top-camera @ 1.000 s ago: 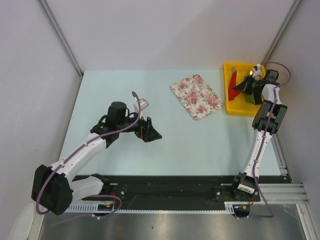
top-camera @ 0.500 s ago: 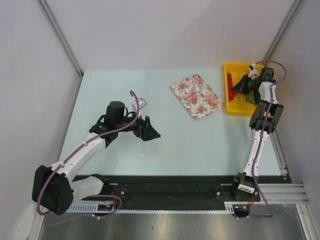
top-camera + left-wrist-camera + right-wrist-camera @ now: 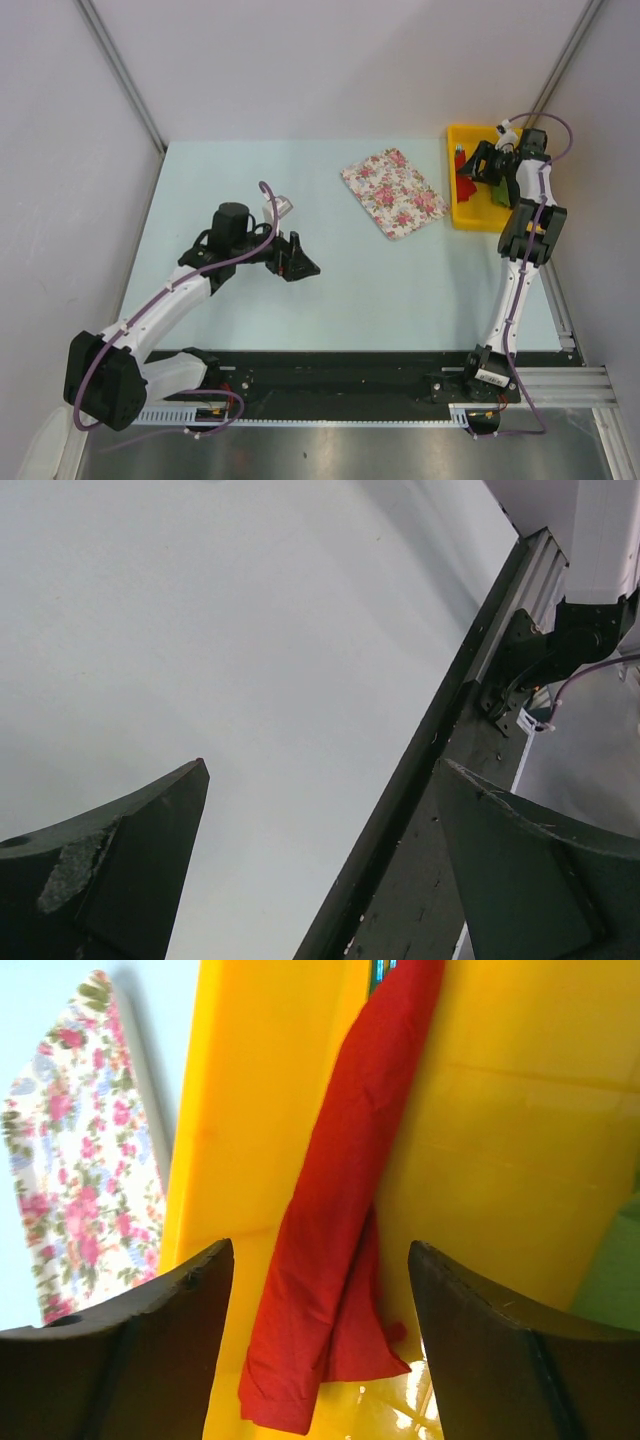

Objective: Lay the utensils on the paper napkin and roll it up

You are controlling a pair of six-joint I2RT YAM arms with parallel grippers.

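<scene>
The right pincer (image 3: 480, 166) is hovering open over the napkin (image 3: 345, 1190) in the bin (image 3: 480, 1160). The left pincer (image 3: 320, 780) is hanging open above the worktop (image 3: 200, 610).

light: bright, even | shadows: soft, faint | wrist views: near pincer fingers blurred

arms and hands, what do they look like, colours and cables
The left arm and right arm have white links with black joints and bases, and a thin purple cable runs along each. The left hand and right hand each have two dark, wedge-shaped fingers.
</scene>
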